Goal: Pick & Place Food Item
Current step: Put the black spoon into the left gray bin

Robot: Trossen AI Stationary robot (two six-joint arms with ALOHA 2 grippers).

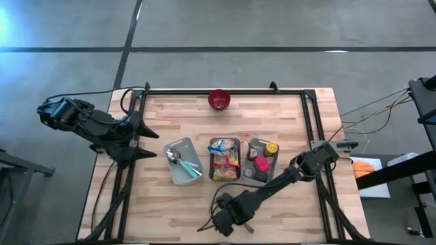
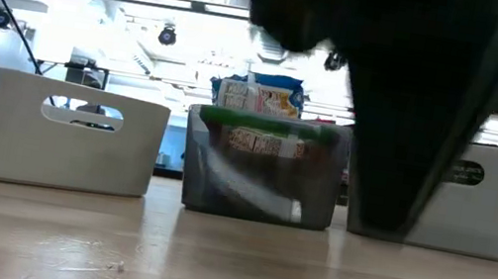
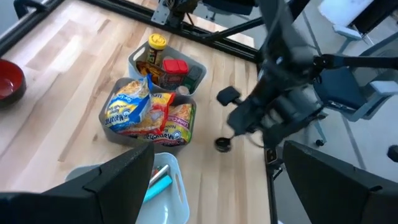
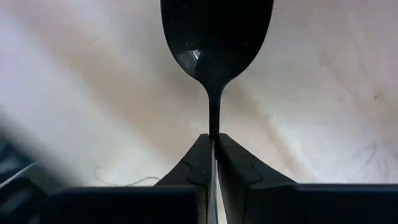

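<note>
Wooden planks make up the surface (image 1: 184,211), framed by dark rails and standing on a grey concrete floor. Near its front edge the right tool (image 4: 215,144) points down at the wood, its fingers (image 4: 239,165) closed tight on the thin handle of a black spoon (image 4: 216,37), whose bowl lies just ahead of the fingertips against the pale wood. Beyond that tool, toward the middle of the surface, three bins stand in a row: a white bin (image 1: 182,162) holding metal utensils and a teal-handled piece, a grey bin (image 1: 225,159) stuffed with colourful noodle packets (image 3: 144,112), and a second white bin (image 1: 261,160) with a yellow-capped bottle (image 1: 272,148) and a red-lidded container (image 3: 175,67). A red bowl (image 1: 219,99) sits well apart from the tool at the far edge of the surface. In the left wrist view the spoon's small dark round bowl shows just beside the right arm. The left tool (image 1: 146,139) waits at the left side of the surface with its fingers spread wide, holding nothing.
</note>
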